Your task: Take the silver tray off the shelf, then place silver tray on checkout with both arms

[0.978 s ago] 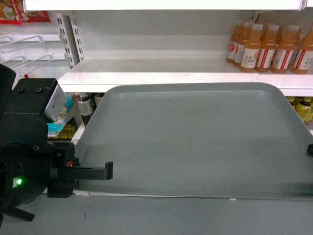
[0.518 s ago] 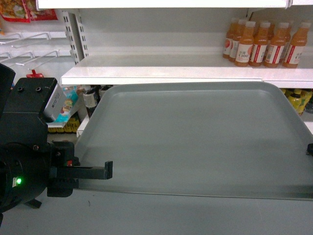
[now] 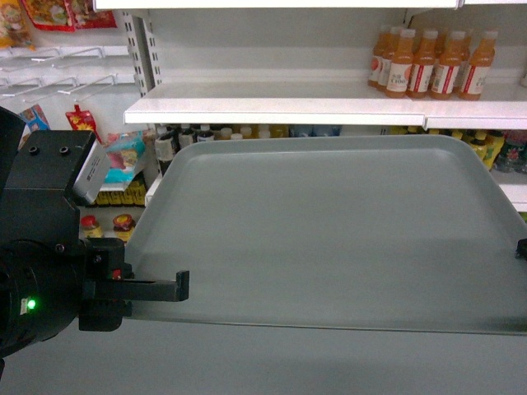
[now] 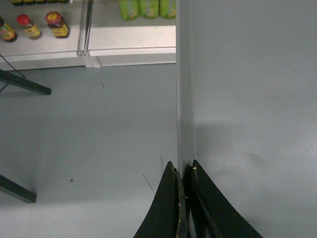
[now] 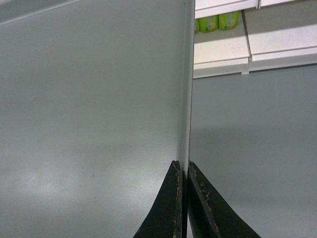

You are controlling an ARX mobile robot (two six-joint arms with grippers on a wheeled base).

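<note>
While held between both arms, tray (image 3: 329, 230) hangs level in mid-air, long axis left to right across head view, clear of shelf. Left gripper (image 4: 185, 171) clamped on left rim, jaws pinched over edge. Right gripper (image 5: 182, 173) clamped likewise on right rim; only sliver of it seen at right edge in head view. Grey floor below tray in both wrist views. Shelf (image 3: 280, 107) beyond far edge, juice bottles (image 3: 428, 62) on it at right. Checkout not in view; likely calls for turning base, both arms keeping pace so tray stays level.
</note>
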